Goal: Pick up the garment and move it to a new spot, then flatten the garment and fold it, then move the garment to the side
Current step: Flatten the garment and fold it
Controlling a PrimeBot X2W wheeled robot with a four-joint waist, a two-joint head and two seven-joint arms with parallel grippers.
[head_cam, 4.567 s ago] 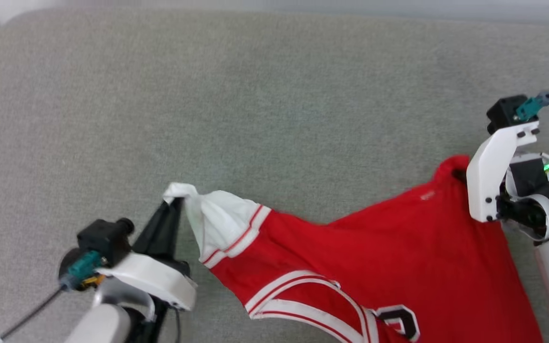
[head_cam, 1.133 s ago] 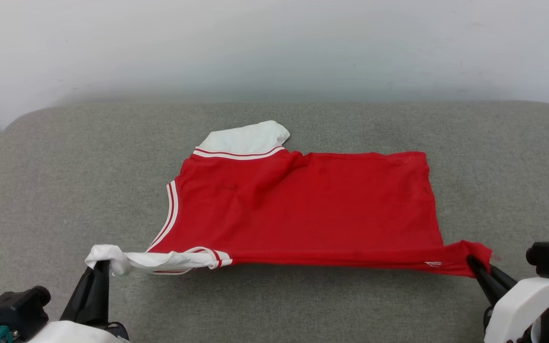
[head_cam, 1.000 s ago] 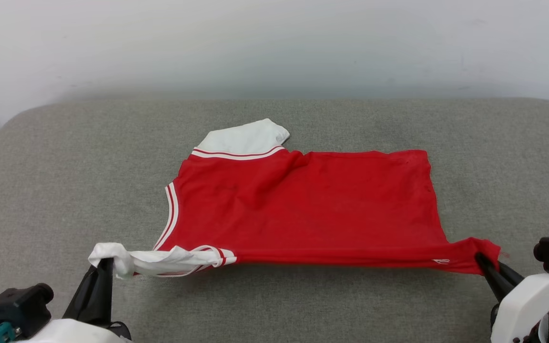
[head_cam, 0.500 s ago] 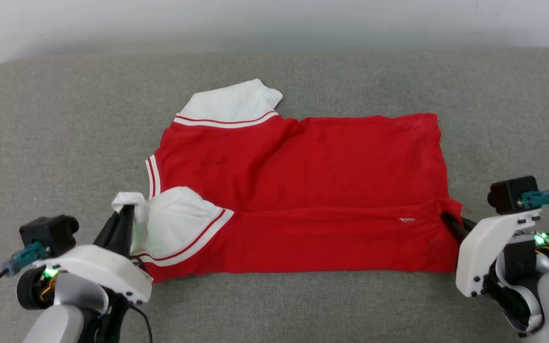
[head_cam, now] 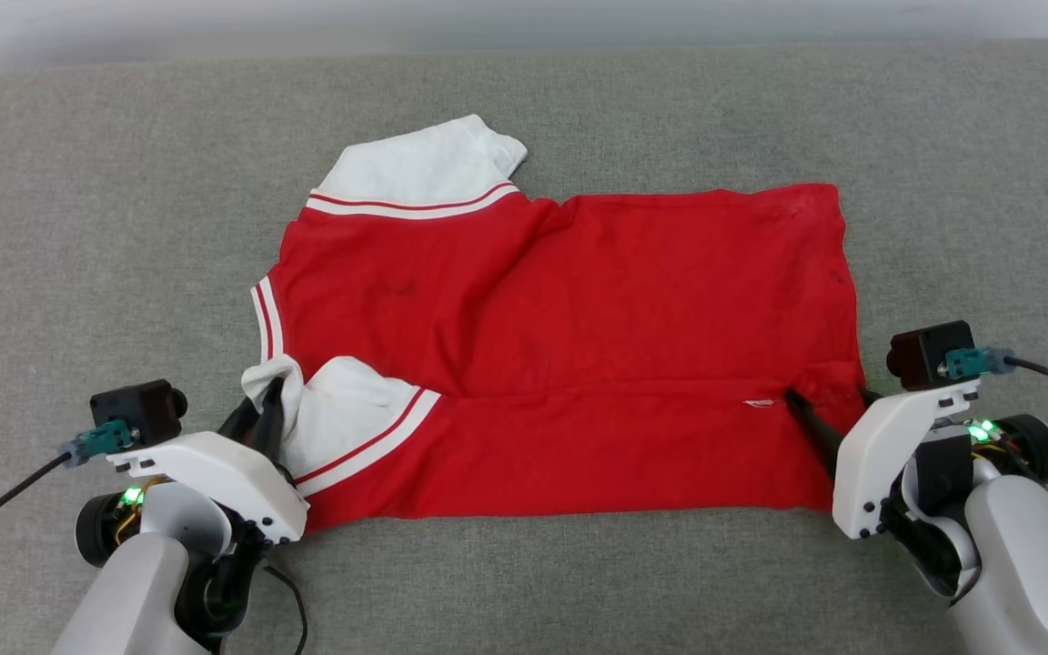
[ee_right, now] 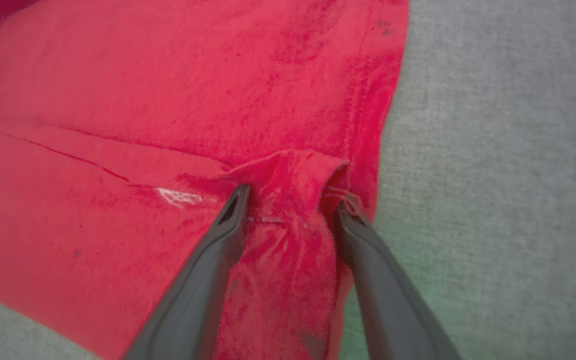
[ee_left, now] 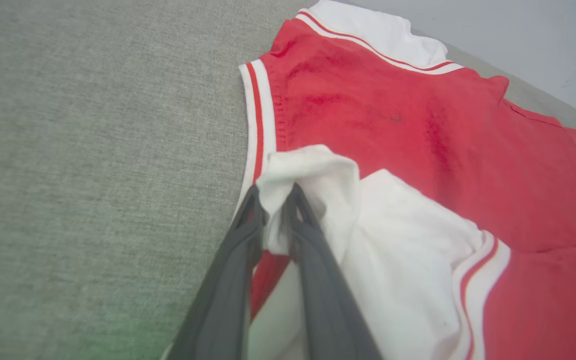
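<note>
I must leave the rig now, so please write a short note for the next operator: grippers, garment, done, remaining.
Left gripper: shut on the white sleeve.
Right gripper: open, fingers either side of a puckered hem corner.
Garment: flat on the grey cushion, near edge folded over its body.
Done: spread out, first fold laid.
To do: release the sleeve, finish folding, move it aside.

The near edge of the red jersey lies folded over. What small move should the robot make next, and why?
Probably open the left gripper and release the white sleeve panel. Its fingers are shut on the sleeve's bunched tip, while the right gripper stands open around a ridge of the bright red soft-fabric jersey, which lies folded on the grey fabric cushion.
</note>
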